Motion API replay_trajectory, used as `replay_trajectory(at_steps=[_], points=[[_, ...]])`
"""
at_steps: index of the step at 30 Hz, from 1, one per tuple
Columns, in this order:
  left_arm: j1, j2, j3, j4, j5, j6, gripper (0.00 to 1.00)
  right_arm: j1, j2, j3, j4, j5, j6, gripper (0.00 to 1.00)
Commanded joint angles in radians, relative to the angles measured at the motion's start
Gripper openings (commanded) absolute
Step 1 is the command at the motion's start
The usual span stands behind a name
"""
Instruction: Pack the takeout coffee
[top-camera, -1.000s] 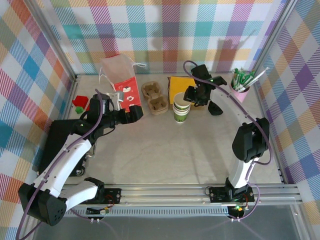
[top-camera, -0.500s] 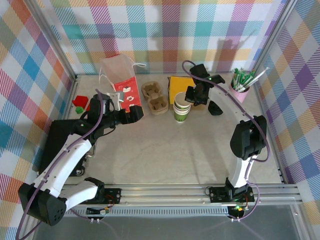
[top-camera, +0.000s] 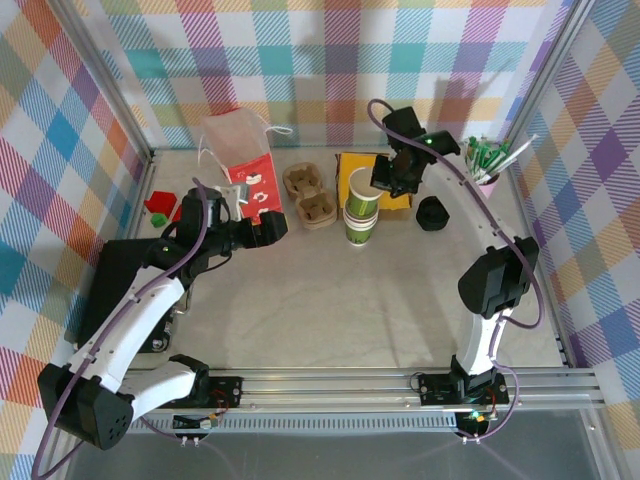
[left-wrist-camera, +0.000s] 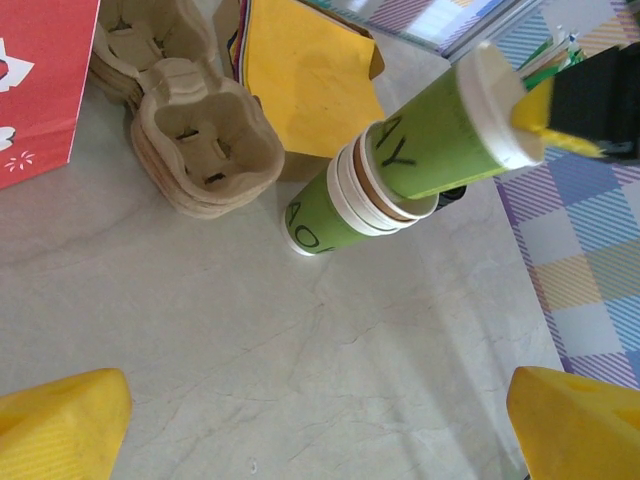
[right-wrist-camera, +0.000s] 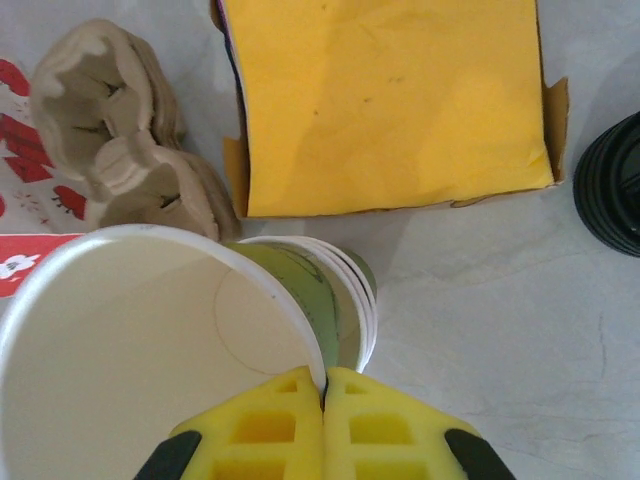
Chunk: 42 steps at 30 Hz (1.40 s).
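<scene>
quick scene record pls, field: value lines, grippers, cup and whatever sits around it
right gripper: shut on cup rim
cup: tilted, base in the mouth of the stack
left gripper: open, holding nothing, near bag
stack: upright on table, in front of napkins
carriers: left of stack, empty
lid: on table, right of napkins

Right wrist: black lid (right-wrist-camera: 612, 185) cropped at 3 o'clock edge; cup (right-wrist-camera: 140, 360) cropped at 8 o'clock, hiding most of nested stack (right-wrist-camera: 335, 300).
</scene>
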Motion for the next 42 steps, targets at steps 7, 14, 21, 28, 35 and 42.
replay_trajectory(at_steps=[7,14,21,28,35,42], points=[[-0.009,-0.009,0.058,0.001,-0.026,0.002,0.97,0.015,-0.105,0.178,-0.193,0.019,-0.075,0.03],[-0.009,-0.030,0.057,0.011,-0.052,0.004,0.97,0.061,-0.319,-0.066,-0.160,0.043,-0.107,0.03],[-0.009,-0.030,0.036,0.040,-0.062,0.005,0.97,0.090,-0.583,-0.523,0.017,0.026,-0.075,0.03],[-0.009,-0.016,0.030,0.057,-0.056,-0.006,0.97,0.143,-0.682,-0.925,0.312,-0.017,-0.004,0.05],[-0.009,-0.019,0.015,0.065,-0.059,-0.012,0.97,0.203,-0.628,-1.038,0.429,0.026,0.046,0.05],[-0.009,-0.021,0.008,0.056,-0.065,-0.009,0.97,0.247,-0.531,-1.039,0.463,0.026,0.066,0.07]])
